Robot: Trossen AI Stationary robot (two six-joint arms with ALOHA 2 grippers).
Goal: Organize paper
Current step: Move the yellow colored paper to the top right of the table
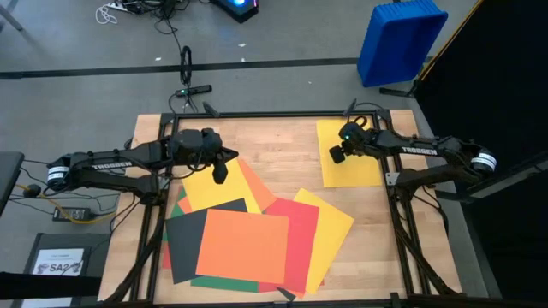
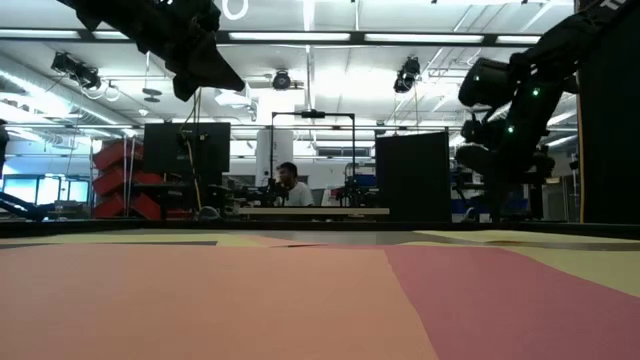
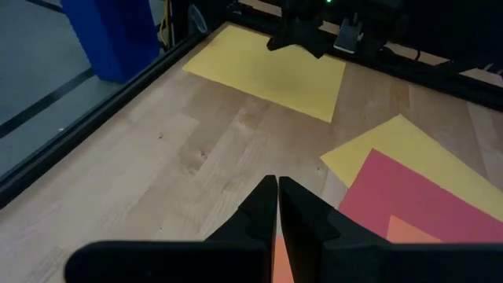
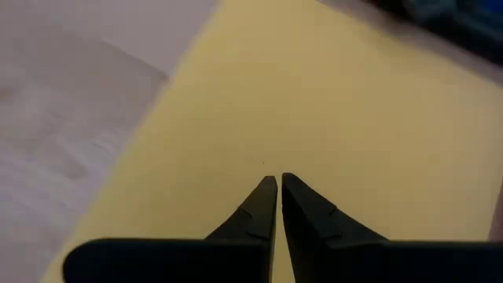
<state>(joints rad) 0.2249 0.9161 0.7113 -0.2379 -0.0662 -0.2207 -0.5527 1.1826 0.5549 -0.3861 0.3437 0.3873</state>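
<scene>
lone yellow sheet (image 1: 351,154), long axis front-to-back

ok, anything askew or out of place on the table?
Yes. The pile of coloured sheets at the near middle is fanned at mixed angles, corners sticking out. One yellow sheet lies apart at the far right, squared to the frame, under the shut right gripper.

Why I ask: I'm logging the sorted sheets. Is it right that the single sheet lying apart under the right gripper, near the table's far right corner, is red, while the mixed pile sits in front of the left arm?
Not quite: that separate sheet is yellow, not red, as the high view shows. The right gripper does hang over it, and the mixed pile does lie in front of the left arm.
</scene>
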